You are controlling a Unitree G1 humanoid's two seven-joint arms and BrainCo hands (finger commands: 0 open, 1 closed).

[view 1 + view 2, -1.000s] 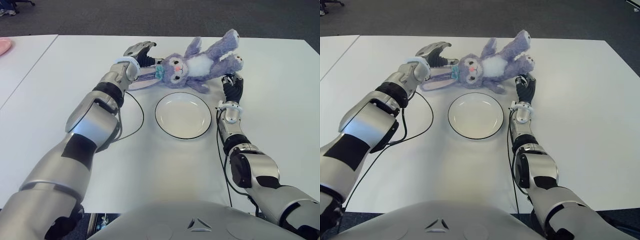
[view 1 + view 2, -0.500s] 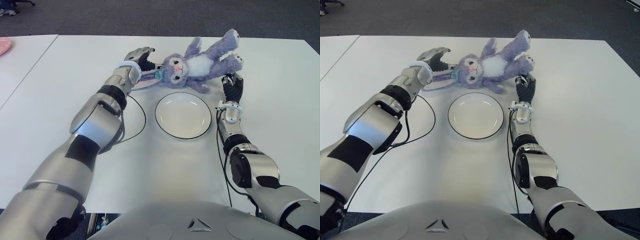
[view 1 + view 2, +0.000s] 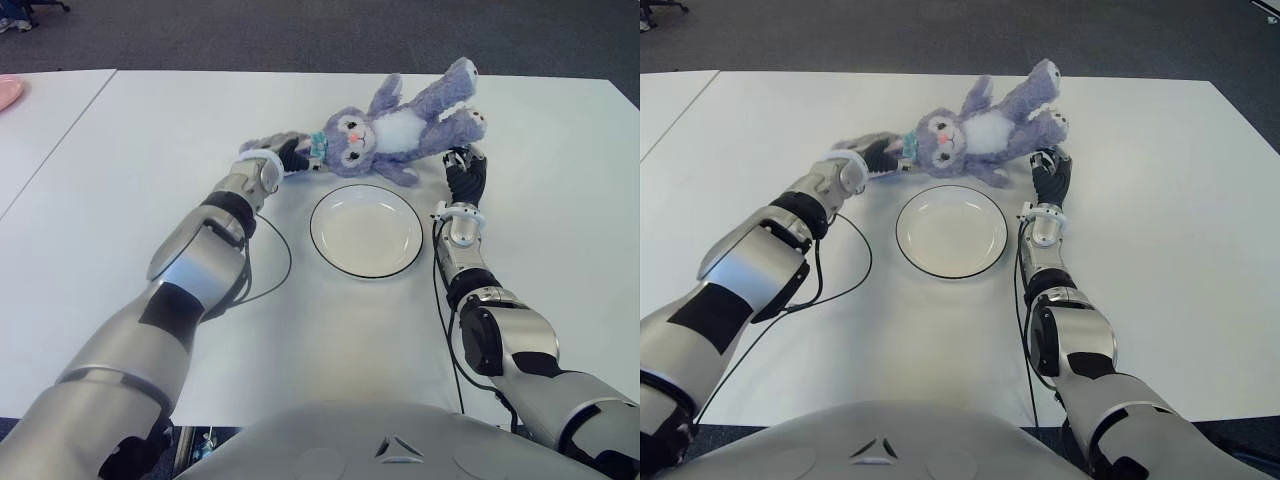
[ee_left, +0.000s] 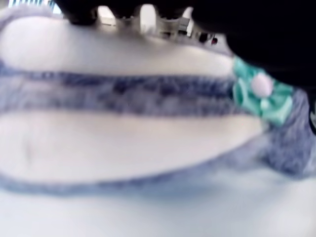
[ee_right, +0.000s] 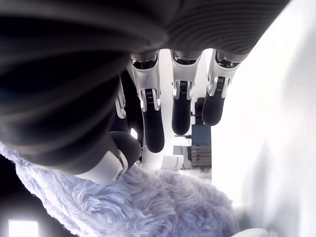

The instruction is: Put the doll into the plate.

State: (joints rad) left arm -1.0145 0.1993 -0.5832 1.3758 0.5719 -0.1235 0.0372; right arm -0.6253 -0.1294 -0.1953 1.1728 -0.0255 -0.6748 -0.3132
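Note:
The doll (image 3: 398, 126), a purple plush bunny with a white belly, lies on its back at the far side of the white table (image 3: 150, 130), just behind the plate. The empty white plate (image 3: 366, 230) with a dark rim sits in the middle. My left hand (image 3: 278, 157) is low over the bunny's long ears (image 4: 123, 123), which lie flat and unsqueezed beneath my palm, next to the teal bow (image 4: 259, 92). My right hand (image 3: 466, 166) is beside the doll's foot (image 3: 465, 122), fingers (image 5: 180, 106) stretched out above the fur (image 5: 148, 207).
A black cable (image 3: 276, 247) loops on the table left of the plate. A second white table (image 3: 40, 130) adjoins on the left, with a pink object (image 3: 8, 92) at its far corner. Dark floor lies beyond the far edge.
My left hand has come down and moved right, from above the ear tips to low over the ears near the bow. The doll, the plate and the right hand have stayed put.

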